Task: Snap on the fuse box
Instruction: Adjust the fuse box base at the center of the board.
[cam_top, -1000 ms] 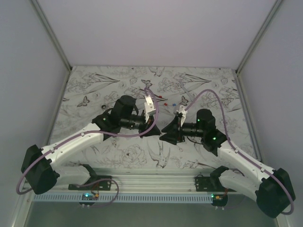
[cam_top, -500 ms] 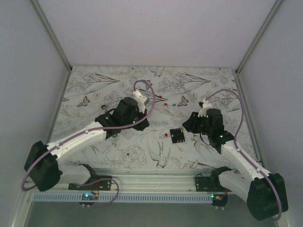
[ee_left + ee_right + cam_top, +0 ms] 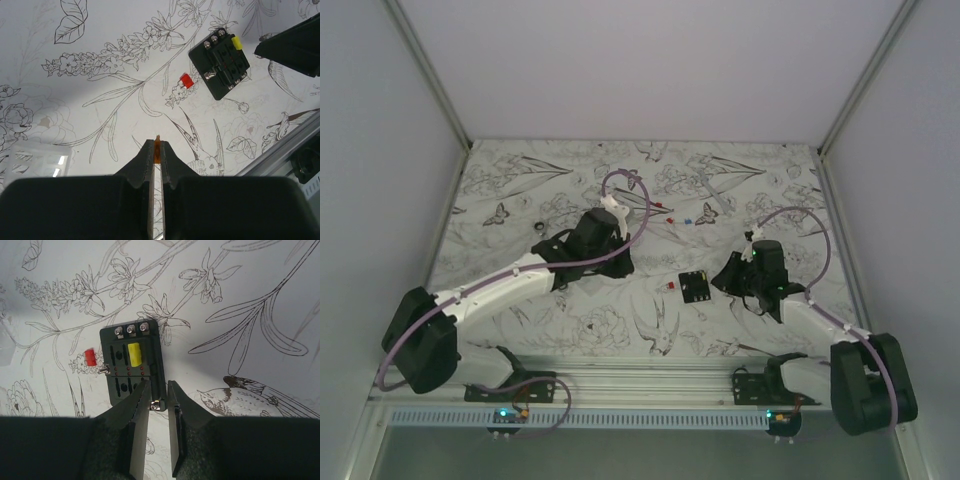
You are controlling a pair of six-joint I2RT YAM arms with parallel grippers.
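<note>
The fuse box, a small black square block, lies flat on the table right of centre. It also shows in the left wrist view, fuse box, and the right wrist view, fuse box, with one yellow fuse seated in it. My right gripper hovers at its near right corner, jaws a narrow gap apart, one finger over the box and one outside its edge. My left gripper is shut on a tiny amber fuse, well left of the box. A loose red fuse lies just left of the box.
A few small coloured fuses lie farther back on the flower-printed table. A translucent plastic piece rests near my left gripper. A small ring sits at the left. The metal rail runs along the near edge.
Both grippers were together at the middle; they have drawn apart, left arm leftward, right arm rightward and lower, uncovering the fuse box on the table. The right jaws have narrowed.
</note>
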